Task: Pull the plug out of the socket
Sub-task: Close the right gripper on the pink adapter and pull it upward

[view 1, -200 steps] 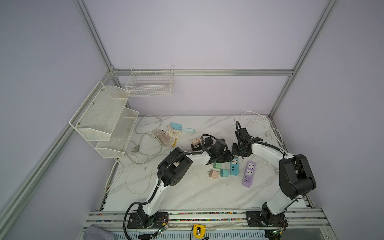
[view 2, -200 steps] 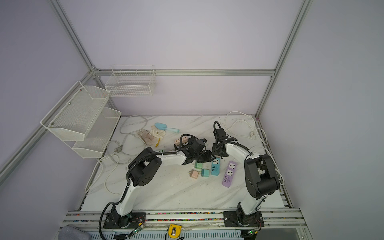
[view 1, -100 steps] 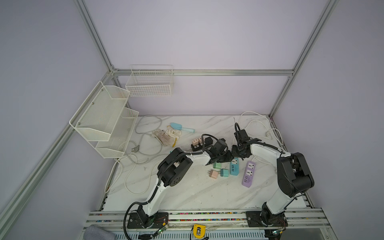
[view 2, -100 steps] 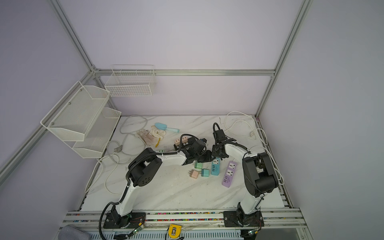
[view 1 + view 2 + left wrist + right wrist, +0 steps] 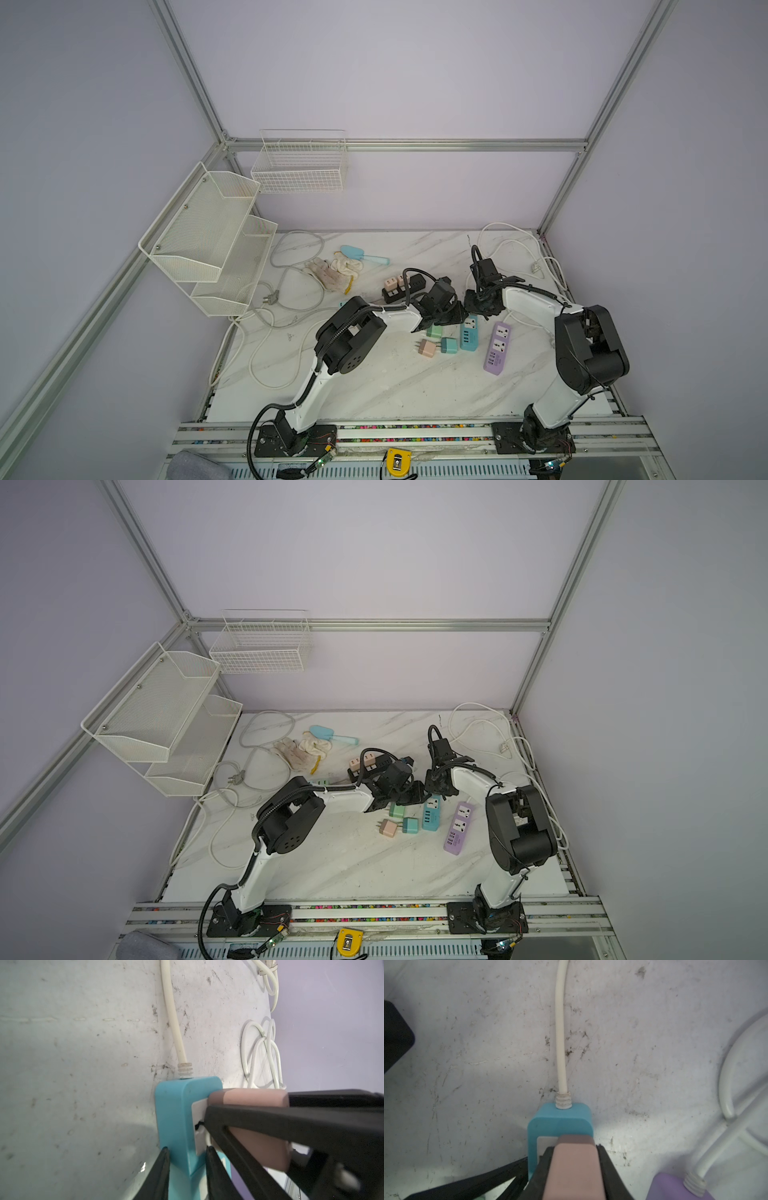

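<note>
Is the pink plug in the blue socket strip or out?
In. The left wrist view shows the pink plug butted against the blue strip's white face, no prongs visible, right gripper shut on it.

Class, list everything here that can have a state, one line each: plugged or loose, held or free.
pink plug, seated in blue power strip, gripped
blue power strip, flat on table, clamped
left gripper, shut on blue power strip
right gripper, shut on pink plug
purple power strip, sockets empty, untouched
black power strip, two pale plugs inserted
</note>
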`<state>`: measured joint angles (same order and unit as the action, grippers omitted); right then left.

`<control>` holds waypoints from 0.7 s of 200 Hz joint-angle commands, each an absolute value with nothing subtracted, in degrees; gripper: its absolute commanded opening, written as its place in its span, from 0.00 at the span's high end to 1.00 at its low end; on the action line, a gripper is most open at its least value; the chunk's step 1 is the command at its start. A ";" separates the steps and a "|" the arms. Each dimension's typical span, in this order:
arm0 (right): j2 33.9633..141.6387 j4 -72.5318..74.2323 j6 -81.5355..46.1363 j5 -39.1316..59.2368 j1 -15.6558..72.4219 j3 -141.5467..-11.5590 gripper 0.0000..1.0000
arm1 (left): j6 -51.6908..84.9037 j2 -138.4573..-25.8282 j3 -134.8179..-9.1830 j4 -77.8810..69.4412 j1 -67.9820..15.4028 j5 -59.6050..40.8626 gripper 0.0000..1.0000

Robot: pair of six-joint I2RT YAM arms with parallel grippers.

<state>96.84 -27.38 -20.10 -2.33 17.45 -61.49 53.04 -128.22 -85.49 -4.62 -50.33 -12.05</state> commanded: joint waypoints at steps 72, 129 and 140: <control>94.26 -28.63 -21.12 -3.64 16.73 -62.93 0.92 | 54.67 -128.73 -81.03 -1.56 -52.64 -9.66 0.72; 95.88 -27.00 -22.43 0.08 18.71 -64.77 0.98 | 54.93 -128.79 -81.00 -1.58 -53.12 -8.57 0.72; 95.98 -27.49 -22.36 -0.50 18.47 -64.79 0.98 | 54.93 -128.38 -80.49 -1.54 -53.08 -8.07 0.73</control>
<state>96.71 -29.12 -21.30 -2.57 17.78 -61.91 54.54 -127.92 -83.96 -6.85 -51.99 -9.15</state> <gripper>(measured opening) 0.304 0.277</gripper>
